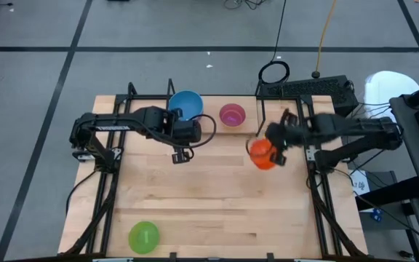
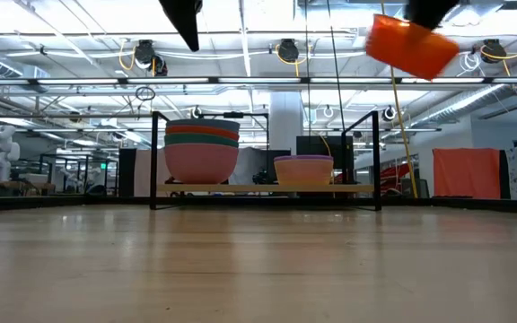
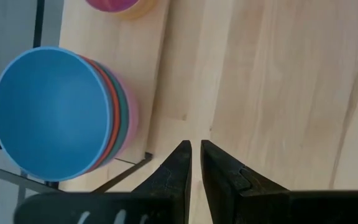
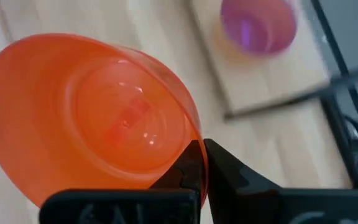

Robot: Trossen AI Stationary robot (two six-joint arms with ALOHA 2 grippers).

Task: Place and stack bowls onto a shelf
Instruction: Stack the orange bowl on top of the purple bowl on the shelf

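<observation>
The shelf [image 2: 267, 188] stands at the table's far edge. On its left part sits a stack of bowls [image 1: 185, 104], blue on top [image 3: 48, 112]. To the right of that stack a purple bowl [image 1: 232, 114] sits nested on the plank. A green bowl [image 1: 143, 236] rests on the table near the front left corner. My right gripper [image 1: 276, 149] is shut on an orange-red bowl [image 1: 262, 155], high above the table's right part. My left gripper [image 3: 196, 163] hovers in front of the blue stack, its fingers a narrow slit apart with nothing between them. My right gripper pinches the orange-red bowl's wall at the rim [image 4: 188, 146] between its two fingers. The fingers slant down from the table's right side. The bowl hangs tilted, lifted well clear of the table [image 2: 411, 45].
Black frame rails [image 1: 322, 196] run along the table's left and right sides. A dark keyboard [image 1: 308, 89] lies beyond the far right corner. The middle of the wooden tabletop [image 1: 217, 196] is bare.
</observation>
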